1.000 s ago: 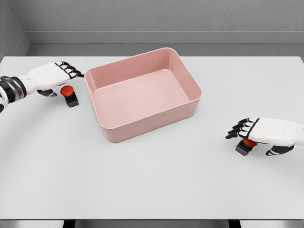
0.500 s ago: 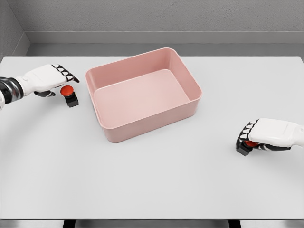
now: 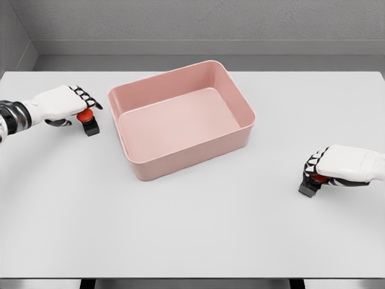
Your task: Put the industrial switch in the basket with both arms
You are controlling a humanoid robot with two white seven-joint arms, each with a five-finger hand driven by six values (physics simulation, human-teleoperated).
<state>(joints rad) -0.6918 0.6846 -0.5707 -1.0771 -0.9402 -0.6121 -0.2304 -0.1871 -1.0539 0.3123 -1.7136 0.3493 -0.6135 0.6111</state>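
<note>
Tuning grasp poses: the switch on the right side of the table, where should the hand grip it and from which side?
Grip the black base of the right switch, fingers on opposite side walls, coming down from above. The red button on top is rounded and likely to slip, while the base looks boxy, and it sits low on the table. The right hand is already curled over it.

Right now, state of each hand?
Left hand: open over the red-buttoned black industrial switch; not yet gripping it.
Right hand: shut on the second red-buttoned switch.
</note>
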